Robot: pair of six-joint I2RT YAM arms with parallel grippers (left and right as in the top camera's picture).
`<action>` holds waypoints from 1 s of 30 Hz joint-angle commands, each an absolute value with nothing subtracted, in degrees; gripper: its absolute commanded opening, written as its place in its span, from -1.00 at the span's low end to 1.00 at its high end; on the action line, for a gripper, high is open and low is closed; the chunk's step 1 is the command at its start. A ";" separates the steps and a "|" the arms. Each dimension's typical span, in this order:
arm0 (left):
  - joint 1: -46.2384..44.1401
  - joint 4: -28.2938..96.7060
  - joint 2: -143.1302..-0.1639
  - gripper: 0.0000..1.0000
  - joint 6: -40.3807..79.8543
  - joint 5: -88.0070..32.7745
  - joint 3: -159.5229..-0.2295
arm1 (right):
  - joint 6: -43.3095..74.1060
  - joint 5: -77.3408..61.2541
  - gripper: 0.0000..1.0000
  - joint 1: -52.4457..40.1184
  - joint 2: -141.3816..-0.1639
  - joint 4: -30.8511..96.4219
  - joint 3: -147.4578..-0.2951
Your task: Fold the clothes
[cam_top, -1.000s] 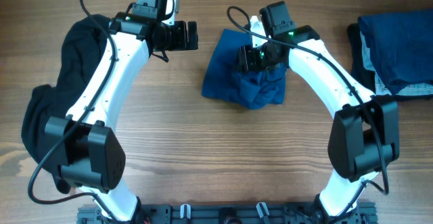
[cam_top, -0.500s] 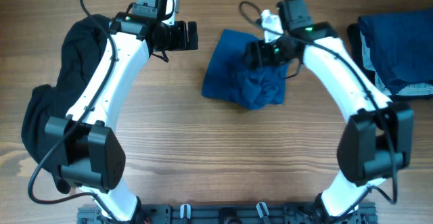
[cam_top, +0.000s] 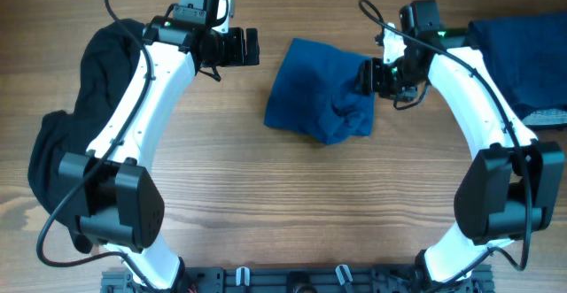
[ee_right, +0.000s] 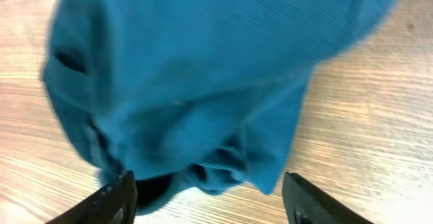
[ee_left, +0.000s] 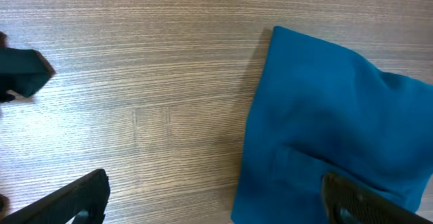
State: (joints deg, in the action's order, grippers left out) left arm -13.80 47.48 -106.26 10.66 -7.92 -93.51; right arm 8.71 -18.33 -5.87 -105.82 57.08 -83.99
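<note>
Finds the blue shirt point(cam_top: 312, 94) lumped mid-table point(cam_top: 266, 187), smooth across its upper-left part and wrinkled into a thick bunch at the lower right. Reads no clear long axis in the squarish heap.

Places the right hand point(cam_top: 372, 78) just at the shirt's right edge, jaws apart and clasping nothing. In the wrist view, shows both fingers splayed with the bunched cloth ahead of them, not pinched.

Puts the left hand point(cam_top: 246, 47) off the shirt's upper-left corner, near but apart, spread wide and empty over bare wood.

Judges the right hand the nearer, with the cloth lying leftward of it, toward the table's middle. Likely calls for a pinch on that right edge and a spreading pull, though cannot tell hem from sleeve in the bunch.

Leaves the black garment point(cam_top: 53, 151) heaped at the far left beneath the left arm, and the dark blue pile point(cam_top: 523, 54) at the far right, both well apart from the shirt.
</note>
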 commanded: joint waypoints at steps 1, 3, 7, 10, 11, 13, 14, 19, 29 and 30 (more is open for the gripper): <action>-13.65 47.44 -105.43 1.00 10.74 -7.35 -93.76 | 7.53 -17.34 0.30 -5.43 -104.68 56.55 -79.90; -13.65 47.44 -105.43 0.99 10.74 -7.38 -93.76 | 7.64 -17.34 0.18 -5.43 -104.68 54.94 -77.19; -13.65 47.42 -105.43 0.99 10.74 -7.38 -93.76 | 9.21 -17.34 -0.03 -5.50 -104.68 48.01 -73.08; -13.65 47.44 -105.43 0.99 10.74 -7.38 -93.76 | 9.41 -17.34 -0.10 -5.76 -104.68 42.13 -70.91; -13.65 47.44 -105.43 1.00 10.74 -7.38 -93.76 | 9.43 -17.32 -0.10 -5.82 -104.68 40.53 -70.59; -13.65 47.44 -105.43 1.00 10.74 -7.38 -93.76 | 9.41 -17.32 -0.10 -5.93 -104.79 38.13 -70.48; -13.65 47.44 -105.43 1.00 10.74 -7.38 -93.76 | 9.39 -17.32 -0.10 -5.96 -104.95 37.06 -70.48; -13.65 47.46 -105.43 1.00 10.74 -7.38 -93.76 | 10.61 -17.65 -0.10 -7.86 -105.97 33.08 -70.46; -13.65 47.59 -105.43 1.00 10.74 -7.38 -93.76 | 12.53 -17.80 -0.09 -11.62 -108.62 28.69 -70.48; -13.65 47.64 -105.43 0.99 10.74 -7.38 -93.76 | 12.62 -17.80 -0.09 -11.64 -109.30 28.42 -70.48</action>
